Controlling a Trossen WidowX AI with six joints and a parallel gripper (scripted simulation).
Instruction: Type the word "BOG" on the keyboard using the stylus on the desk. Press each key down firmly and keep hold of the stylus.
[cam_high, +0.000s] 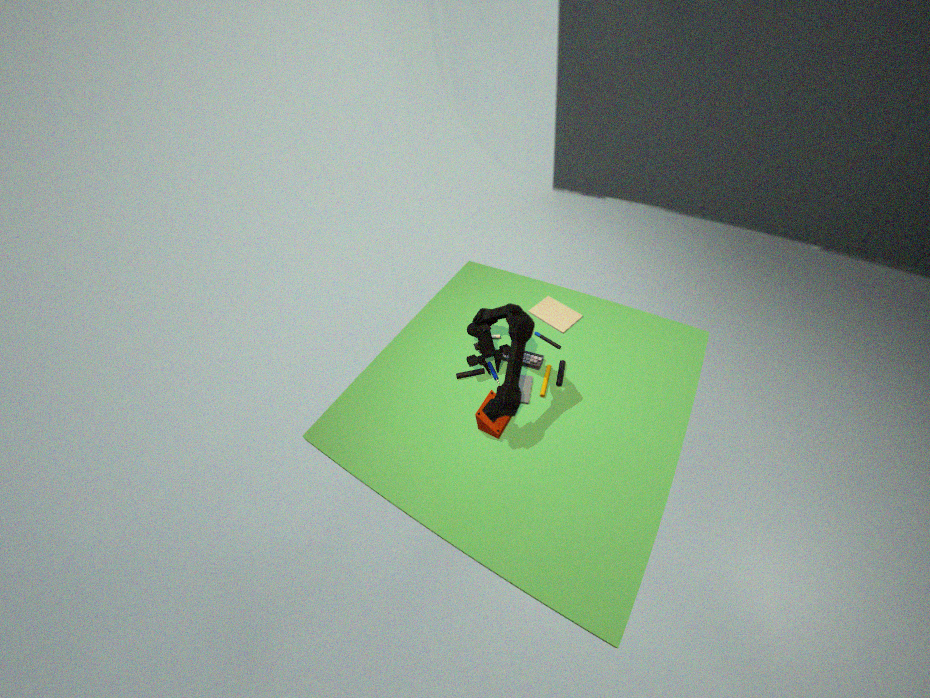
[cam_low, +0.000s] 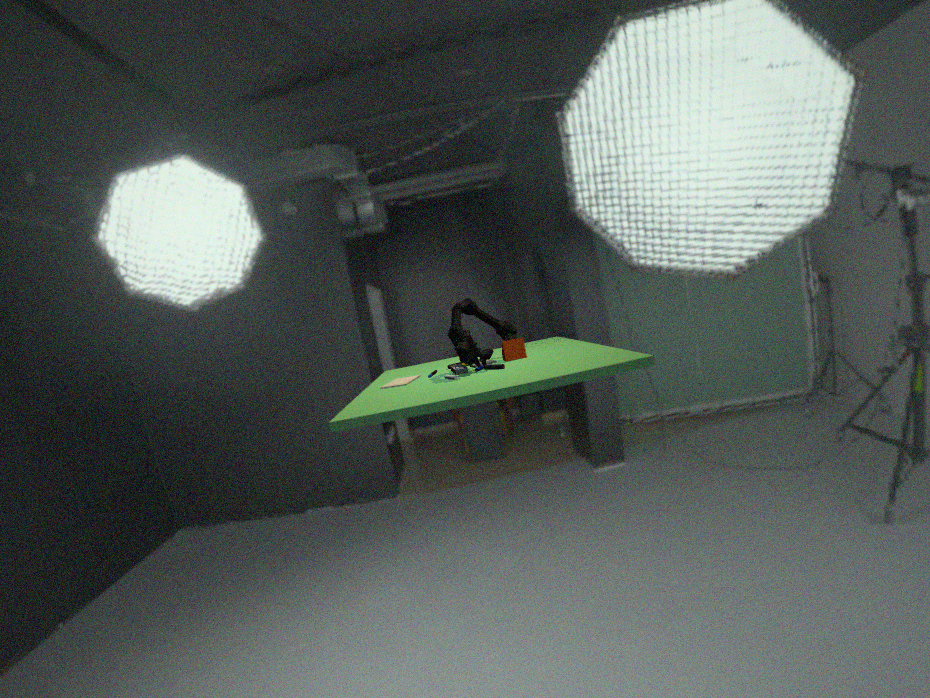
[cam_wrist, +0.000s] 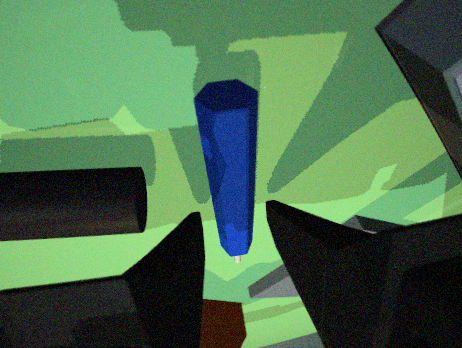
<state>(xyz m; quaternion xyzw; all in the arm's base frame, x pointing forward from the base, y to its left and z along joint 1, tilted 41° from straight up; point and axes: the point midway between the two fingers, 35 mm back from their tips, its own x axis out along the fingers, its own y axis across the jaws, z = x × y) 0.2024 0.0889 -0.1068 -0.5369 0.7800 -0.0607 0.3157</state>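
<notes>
The blue stylus (cam_high: 492, 371) (cam_wrist: 230, 160) lies on the green desk, its thin pale tip toward the bottom of the wrist view. My gripper (cam_high: 493, 366) (cam_wrist: 234, 215) is partly open and points down over it. In the wrist view the stylus's lower part shows between the two black fingertips, with a gap on each side, so it is not gripped. How high the fingertips are above the desk is hard to tell. The dark keyboard (cam_high: 531, 359) (cam_wrist: 425, 45) is beside the gripper, partly hidden by the arm in the top view; its key letters are not readable.
A black cylinder (cam_high: 470, 373) (cam_wrist: 75, 200) lies left of the stylus. A grey flat block (cam_high: 526, 389) (cam_wrist: 277, 287), a yellow stick (cam_high: 545, 380) and another black cylinder (cam_high: 561, 373) lie right of the arm. A blue-and-black pen (cam_high: 547, 340) and a beige pad (cam_high: 555, 314) lie farther back.
</notes>
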